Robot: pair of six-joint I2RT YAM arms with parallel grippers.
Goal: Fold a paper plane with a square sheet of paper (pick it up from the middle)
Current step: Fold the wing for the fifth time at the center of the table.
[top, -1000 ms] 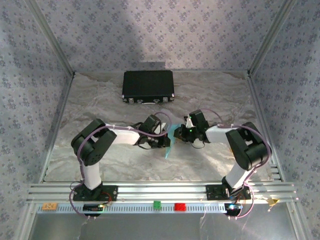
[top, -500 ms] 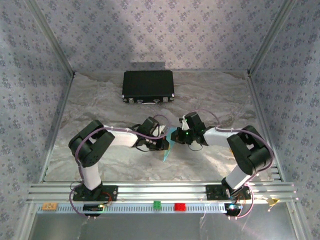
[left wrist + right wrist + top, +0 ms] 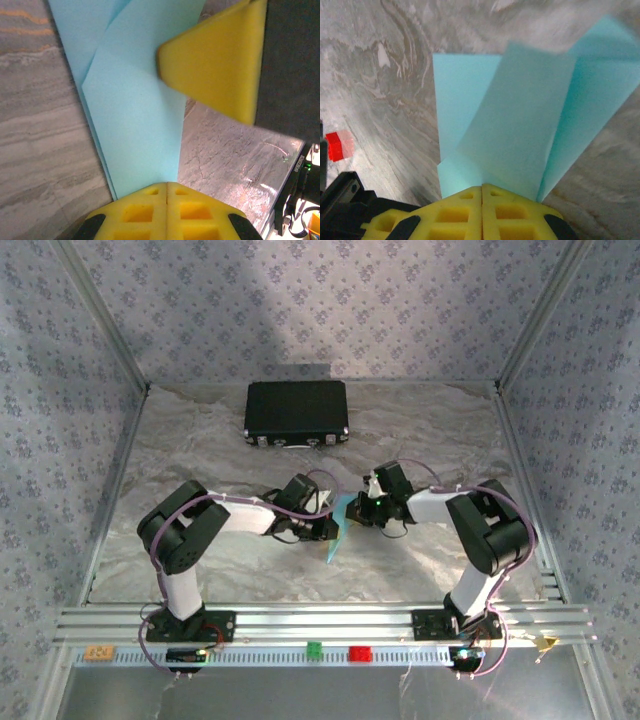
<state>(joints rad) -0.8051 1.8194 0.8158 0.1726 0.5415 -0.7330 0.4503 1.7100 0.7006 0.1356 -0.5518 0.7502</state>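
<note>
Both arms meet mid-table! The left gripper (image 3: 326, 528) (image 3: 166, 187) has its yellow jaws clenched on one edge of the thin light-blue folded sheet of paper (image 3: 334, 544) (image 3: 135, 115) (image 3: 520, 125). The right gripper (image 3: 358, 512) (image 3: 482, 189) presses on top of the paper and slides along it, jaws shut. The paper lies between them on the grey marbled table (image 3: 200, 450), well in front of the black rectangular case (image 3: 296, 412).

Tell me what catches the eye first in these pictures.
The folded light-blue paper at mid-table stands out, pinched by the left gripper only: the right gripper is shut and rests on top of it. Beyond them a black case lies at the far side of the table, and a small red block sits on the near rail.
</note>
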